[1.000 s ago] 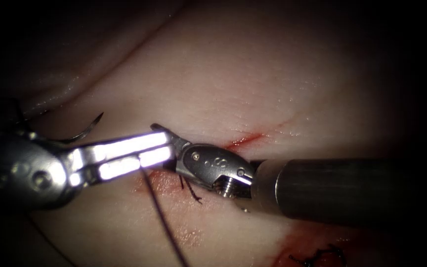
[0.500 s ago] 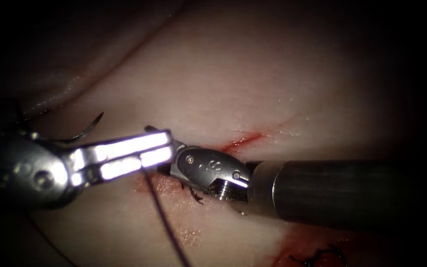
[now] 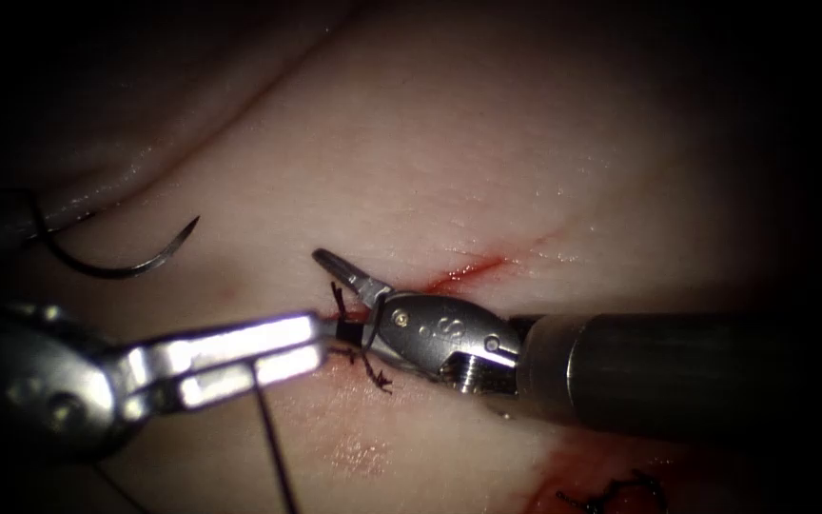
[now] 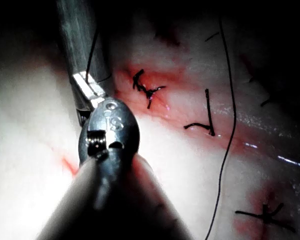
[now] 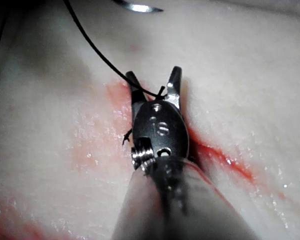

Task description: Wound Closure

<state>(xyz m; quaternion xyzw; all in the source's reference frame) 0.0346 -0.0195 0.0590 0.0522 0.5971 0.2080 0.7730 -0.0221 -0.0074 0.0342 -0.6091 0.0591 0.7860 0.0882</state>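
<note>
Tissue (image 3: 525, 152) underlies right tool (image 3: 349, 286), jaws parted astride thread (image 3: 273, 447).

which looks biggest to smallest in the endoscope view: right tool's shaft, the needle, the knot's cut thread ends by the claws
1. Right tool's shaft, by far the largest, as it sits nearest the camera.
2. Needle, lying free on the tissue, left of the cut.
3. Cut thread ends, smallest.

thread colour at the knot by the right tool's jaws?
Dark, near black, the thread stands out on pale tissue; the endoscope view shows it best, beside the right tool.
</note>
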